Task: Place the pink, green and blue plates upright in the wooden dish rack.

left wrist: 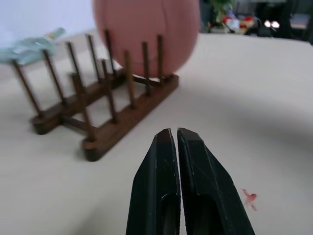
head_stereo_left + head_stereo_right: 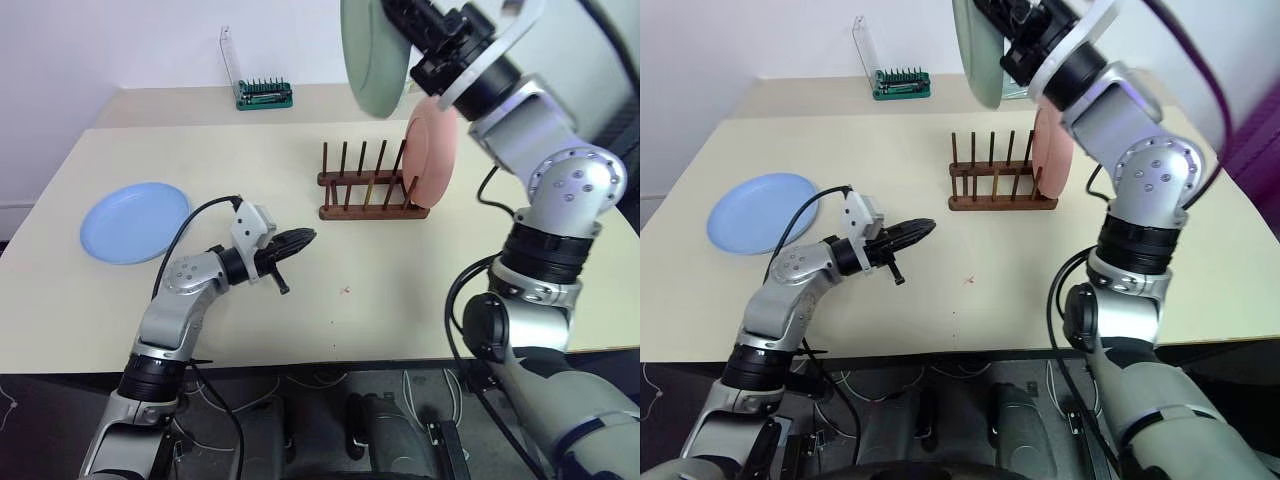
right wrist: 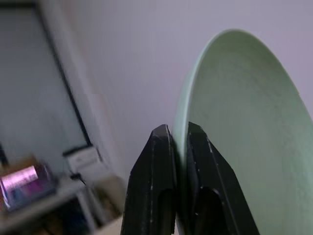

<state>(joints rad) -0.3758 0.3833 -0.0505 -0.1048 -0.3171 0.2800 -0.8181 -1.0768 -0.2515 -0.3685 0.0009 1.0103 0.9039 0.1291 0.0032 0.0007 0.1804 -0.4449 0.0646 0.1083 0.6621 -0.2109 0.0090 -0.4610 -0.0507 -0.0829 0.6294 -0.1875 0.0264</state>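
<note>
Right gripper (image 3: 176,134) fingers pinch my green plate (image 2: 375,60) aloft above the wooden dish rack (image 2: 370,190); left gripper (image 1: 177,139) fingers closed, empty.

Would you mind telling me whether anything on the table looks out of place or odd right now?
One small thing: a tiny red speck lies on the bare beige tabletop in front of the dark wooden peg rack, like a stray crumb or chip. The salmon-pink round plastic plate stands upright in the rack.

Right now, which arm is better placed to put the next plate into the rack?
Probably the right: its tool already grips the green plate, held above the wooden rack. The left tool is shut and empty.
</note>
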